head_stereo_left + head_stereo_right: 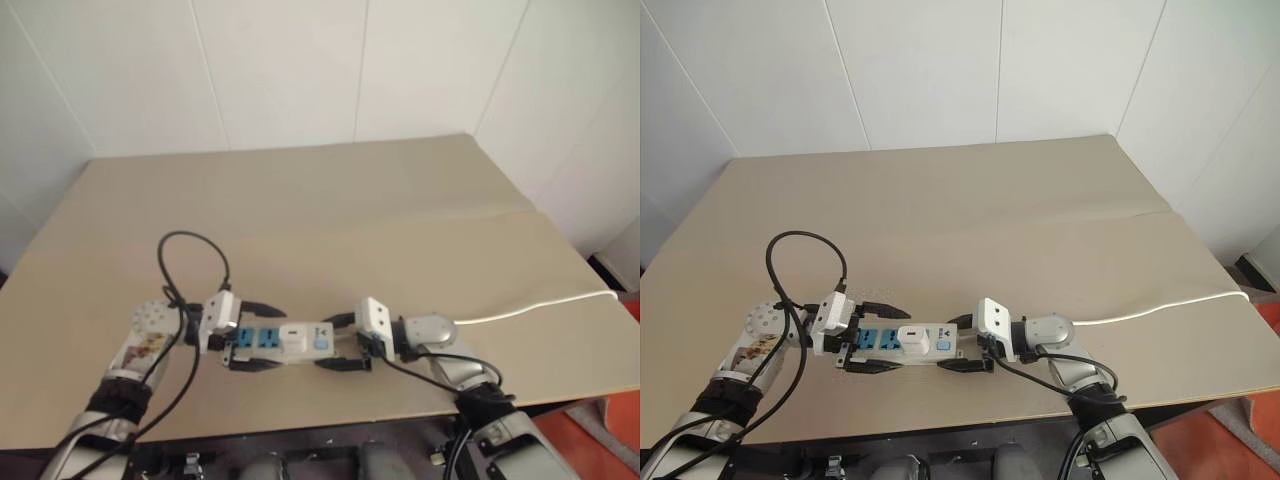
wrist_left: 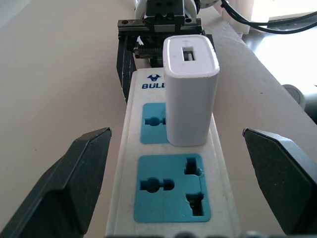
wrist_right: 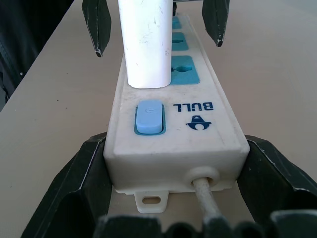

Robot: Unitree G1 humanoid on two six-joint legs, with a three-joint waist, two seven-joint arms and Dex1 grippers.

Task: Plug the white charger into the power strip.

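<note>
White charger (image 2: pixel 190 89) stands upright in the power strip's (image 1: pixel 902 343) socket nearest the switch — seated, by the look of it. Strip's long axis runs between the arms: right gripper (image 3: pixel 173 186) clamps the switch end, left gripper (image 2: pixel 178 186) spread wide, straddling the far end, touching nothing. Table (image 1: pixel 330 210) beyond lies bare — room to draw back.

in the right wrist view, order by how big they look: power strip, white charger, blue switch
1. power strip, largest
2. white charger, cropped at the top edge, so its full size is unsure
3. blue switch, smallest
</note>
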